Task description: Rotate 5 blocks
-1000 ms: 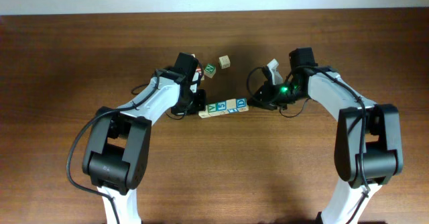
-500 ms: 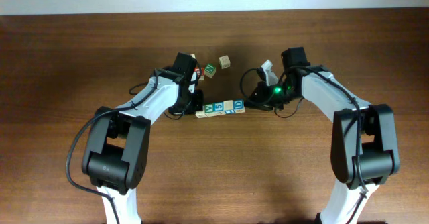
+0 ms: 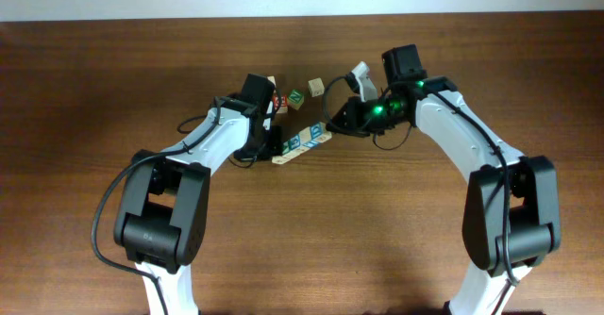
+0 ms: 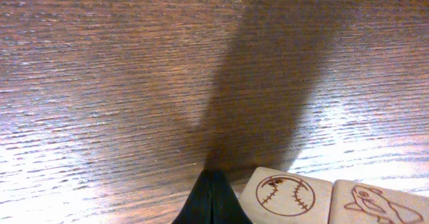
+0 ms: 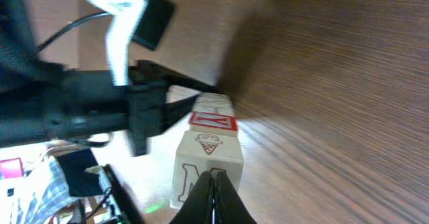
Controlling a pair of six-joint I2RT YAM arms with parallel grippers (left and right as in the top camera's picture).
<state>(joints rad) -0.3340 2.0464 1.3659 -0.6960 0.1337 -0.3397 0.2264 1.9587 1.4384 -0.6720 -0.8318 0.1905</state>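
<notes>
- At the bottom centre of the left wrist view, the left gripper (image 4: 213,200) had its two fingers pressed together into one dark wedge, pinching nothing.
- Just right of that wedge lay two pale cubes side by side. One was a baseball-print block (image 4: 285,194). Touching it was a second pale block (image 4: 375,204) with a brown line drawing, cut by the frame edge. Whether the wedge touched the baseball-print block could not be told.
- At the bottom centre of the right wrist view, the right gripper (image 5: 216,198) was likewise closed tight and held nothing. Its tips sat against the near face of the end block (image 5: 201,174), a pale cube with a brown letter on its side and an ice-cream cone on top.
- Three cubes could be counted in line there: the end block, then a red "Y" block (image 5: 213,122), then a pale far block (image 5: 216,103).
- From overhead, the row of blocks (image 3: 302,143) ran diagonally from lower left to upper right at the frame's centre. The left gripper was at its lower-left end and the right gripper at its upper-right end. It looked five cubes long, though they were small.
- Above the row stood four loose cubes: a green-faced cube (image 3: 295,98), a pale cube (image 3: 315,88), and a red-faced cube (image 3: 276,104) and a second pale one at the left arm's edge.
- The loose cubes rested on the dark wooden table (image 3: 94,89); the row's right end was raised off it.
</notes>
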